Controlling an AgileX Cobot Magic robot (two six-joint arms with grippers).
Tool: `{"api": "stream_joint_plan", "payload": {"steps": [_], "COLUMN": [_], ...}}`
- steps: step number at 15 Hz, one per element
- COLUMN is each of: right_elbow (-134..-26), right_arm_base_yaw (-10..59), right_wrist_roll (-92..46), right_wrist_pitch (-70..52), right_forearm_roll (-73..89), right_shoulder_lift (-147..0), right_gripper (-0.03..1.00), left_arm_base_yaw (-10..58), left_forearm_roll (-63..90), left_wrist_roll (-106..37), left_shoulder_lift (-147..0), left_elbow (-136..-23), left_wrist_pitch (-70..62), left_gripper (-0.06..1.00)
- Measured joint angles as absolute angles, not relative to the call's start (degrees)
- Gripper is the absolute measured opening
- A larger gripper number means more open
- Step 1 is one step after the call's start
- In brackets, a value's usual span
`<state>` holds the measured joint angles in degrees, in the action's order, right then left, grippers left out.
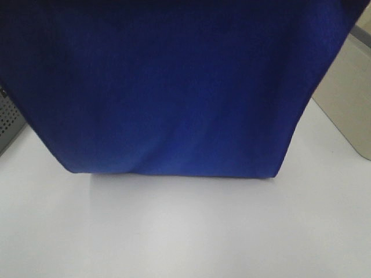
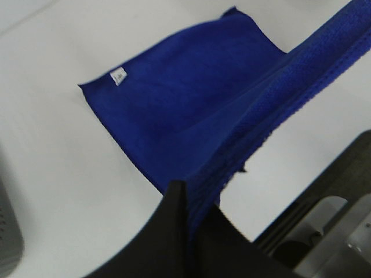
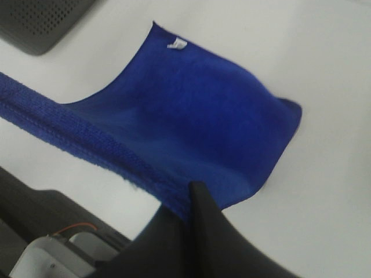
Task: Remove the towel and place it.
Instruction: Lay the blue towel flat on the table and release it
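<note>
The towel point(image 1: 174, 98) hangs as a spread sheet between the two hands, with its far end, the one bearing the white tag, lying on the white tabletop point(image 1: 185, 231). Removal is judged done, while laying it flat and releasing it are judged outstanding. The left hand point(image 2: 188, 200) is clamped on one end of the raised hem and the right hand point(image 3: 185, 202) on the other. The hem is taut between them and the cloth falls away below each hand to the tabletop.

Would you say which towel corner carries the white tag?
The towel's loose corner on the left hand's side, on the table; the other loose corner is bare.
</note>
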<state>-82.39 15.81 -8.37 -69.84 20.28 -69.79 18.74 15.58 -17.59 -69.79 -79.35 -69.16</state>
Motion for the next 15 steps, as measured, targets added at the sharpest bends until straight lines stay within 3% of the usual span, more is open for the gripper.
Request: {"api": "stream_joint_plan", "payload": {"steps": [8, 15], "right_elbow": [-58.16, -43.95], "right_arm_base_yaw": [15.81, 15.81], "right_wrist_roll": [-8.59, -8.77], "right_wrist_pitch": [-69.44, -69.21], "right_forearm_roll": [22.57, 25.67], "right_shoulder_lift": [-67.09, -67.44], "right_gripper": [0.01, 0.01], "left_arm_base_yaw": [18.74, 18.74], "left_forearm_roll": [25.50, 29.39], "left_wrist_roll": [-14.67, -13.69], "left_shoulder_lift": [-66.23, -66.18], "left_elbow": [-53.23, -42.57], "left_wrist_pitch": [-68.53, -68.07], "left_gripper": [0.00, 0.00]}}
